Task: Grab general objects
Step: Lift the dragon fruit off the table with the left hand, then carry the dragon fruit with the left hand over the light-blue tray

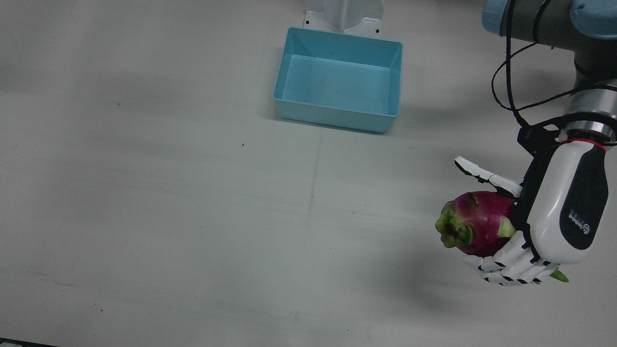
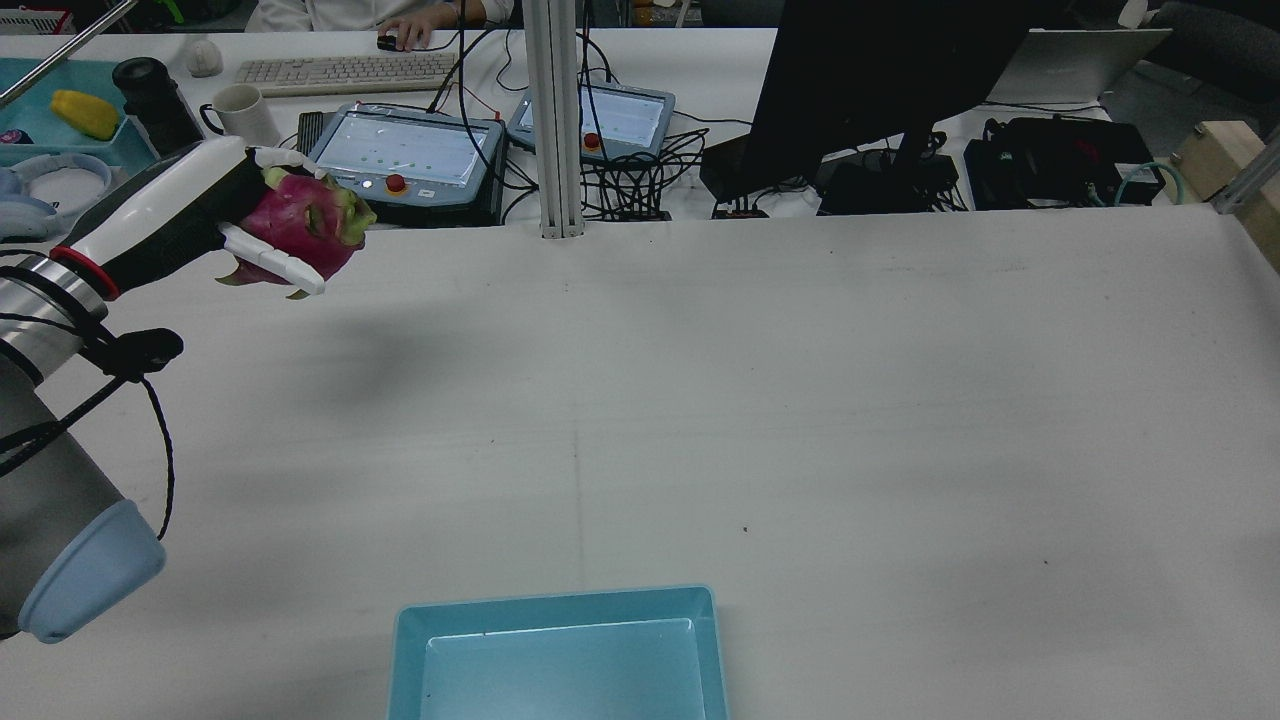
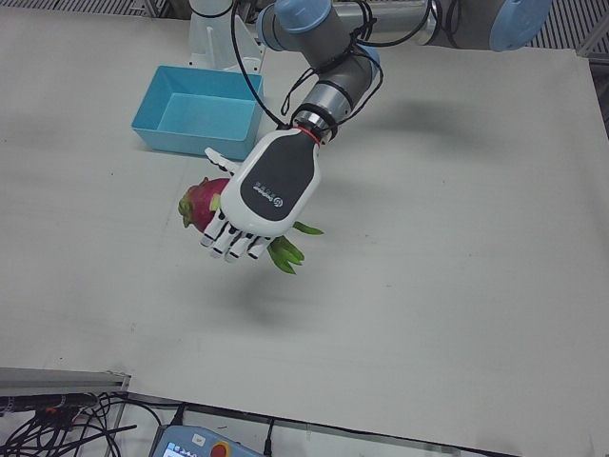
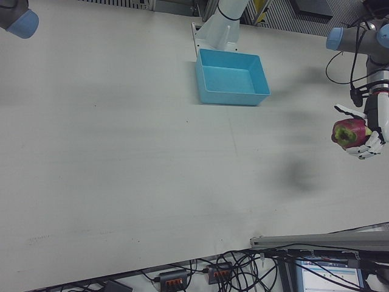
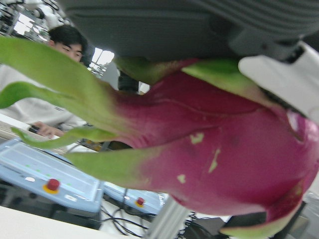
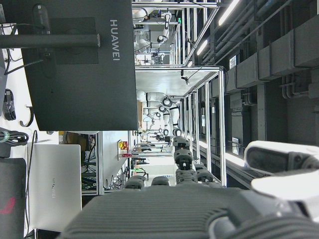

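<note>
A magenta dragon fruit (image 1: pixel 475 226) with green scales is held in my left hand (image 1: pixel 554 217), lifted clear of the white table. The fingers (image 1: pixel 511 267) wrap around its side away from the bin and the thumb lies along the side nearer the bin. The stem end points away from the palm. The fruit also shows in the rear view (image 2: pixel 300 225), the left-front view (image 3: pixel 198 205), the right-front view (image 4: pixel 347 132) and fills the left hand view (image 5: pixel 224 154). My right hand (image 6: pixel 199 214) shows only in its own view, raised and facing the room, with nothing in it.
An empty light-blue bin (image 1: pixel 337 118) stands on the table near the arms' pedestals, also in the rear view (image 2: pixel 555 605) and the left-front view (image 3: pixel 190 143). Beyond the far table edge are control tablets (image 2: pixel 405 150), a monitor (image 2: pixel 880 70) and cables.
</note>
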